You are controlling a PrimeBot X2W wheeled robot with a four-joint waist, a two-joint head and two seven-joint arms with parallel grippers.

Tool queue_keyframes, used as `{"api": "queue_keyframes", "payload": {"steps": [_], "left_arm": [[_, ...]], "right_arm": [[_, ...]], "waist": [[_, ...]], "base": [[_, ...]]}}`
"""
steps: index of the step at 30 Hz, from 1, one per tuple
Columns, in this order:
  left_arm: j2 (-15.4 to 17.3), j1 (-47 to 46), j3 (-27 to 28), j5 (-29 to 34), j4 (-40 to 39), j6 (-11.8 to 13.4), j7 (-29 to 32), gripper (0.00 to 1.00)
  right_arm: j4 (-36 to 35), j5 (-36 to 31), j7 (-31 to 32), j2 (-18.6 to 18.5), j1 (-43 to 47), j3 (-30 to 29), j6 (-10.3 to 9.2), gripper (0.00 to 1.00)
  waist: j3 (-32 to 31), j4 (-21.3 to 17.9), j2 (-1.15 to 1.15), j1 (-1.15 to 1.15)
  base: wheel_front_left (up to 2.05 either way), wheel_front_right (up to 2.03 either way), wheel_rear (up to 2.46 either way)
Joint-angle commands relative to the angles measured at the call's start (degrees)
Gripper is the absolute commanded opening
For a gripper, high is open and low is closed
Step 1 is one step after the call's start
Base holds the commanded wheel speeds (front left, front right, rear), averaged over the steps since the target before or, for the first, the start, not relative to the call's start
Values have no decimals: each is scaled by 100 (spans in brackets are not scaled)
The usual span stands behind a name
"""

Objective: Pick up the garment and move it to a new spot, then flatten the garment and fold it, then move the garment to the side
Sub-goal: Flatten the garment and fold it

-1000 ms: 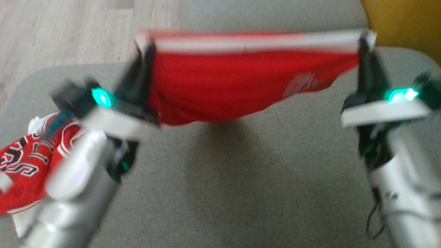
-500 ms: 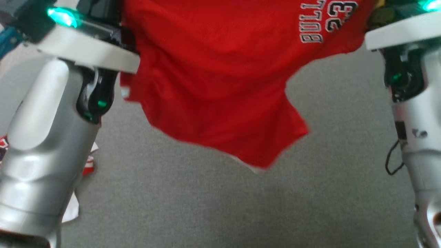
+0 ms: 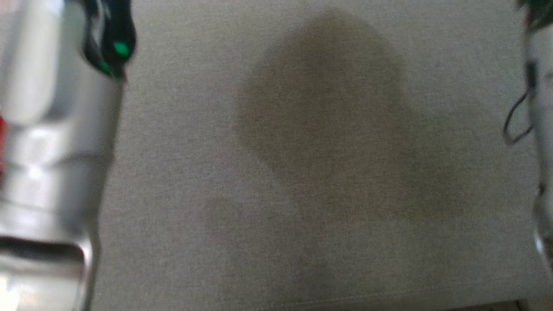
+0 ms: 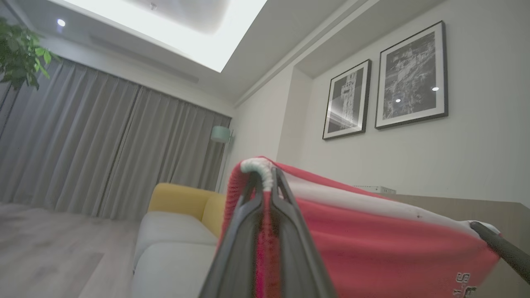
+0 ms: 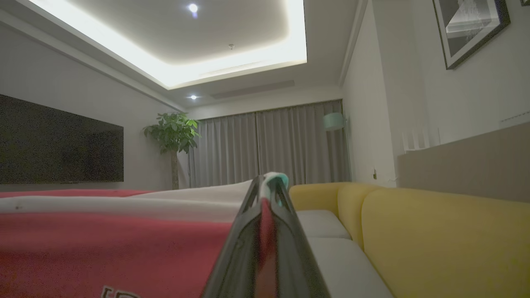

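The garment (image 4: 372, 244) is red with a white band along its top edge, and it hangs stretched in the air between my two grippers. My left gripper (image 4: 265, 180) is shut on one white-trimmed corner in the left wrist view. The right arm's dark finger (image 4: 503, 250) holds the far corner in that same view. In the right wrist view my right gripper (image 5: 269, 186) is shut on the other corner, and the garment (image 5: 103, 244) runs off to the left. The head view has my silver left forearm (image 3: 52, 129) and right forearm (image 3: 540, 129) at its edges.
Below lies a grey cushion (image 3: 173, 216) with a broad dark shadow (image 3: 328, 121) in its middle; its near seam runs along the bottom. A yellow sofa (image 5: 434, 231) with pale seat cushions stands close by. Farther off stand curtains and a potted plant (image 5: 172, 136).
The garment, held between both grippers, has risen out of the top of the head view, and the arms have gone up with it. The view itself has shifted toward the cushion's near edge.
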Motion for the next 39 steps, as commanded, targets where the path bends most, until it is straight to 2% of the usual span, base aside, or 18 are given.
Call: {"api": "queue_keyframes", "payload": {"steps": [1,5,13,25,30,32,39], "left_arm": [[191,288,235,46,-117,-46,-19,0],[63,1513,506,158,-71,-100,-20,0],[-324,3982,647,64,-320,-109,-21,0],[-589,5803,644,61,-1007,-110,-21,0],[-605,6336,382,125,-1155,-110,-21,0],[-603,6410,441,191,-1282,-110,-21,0],[-628,5895,640,96,-1534,-111,-21,0]], "right_arm": [[-134,11,-26,111,332,74,37,0],[-296,247,-27,190,1342,248,37,0],[-846,624,-28,275,3632,611,37,0],[-1444,923,-29,242,5596,594,37,0],[-1618,999,-29,209,5966,376,37,0],[-1736,962,-29,198,5927,356,37,0],[-1462,830,219,225,4823,567,37,0]], "waist": [[11,-32,0,-2],[-56,-161,0,-2],[-390,-354,0,-2],[-1240,-381,0,-2],[-1438,-354,0,-2],[-1434,-362,0,-2],[-1019,-233,0,-2]], "base": [[0,0,0],[0,0,0],[0,0,0],[0,0,0],[0,0,0],[0,0,0],[0,0,0]]}}
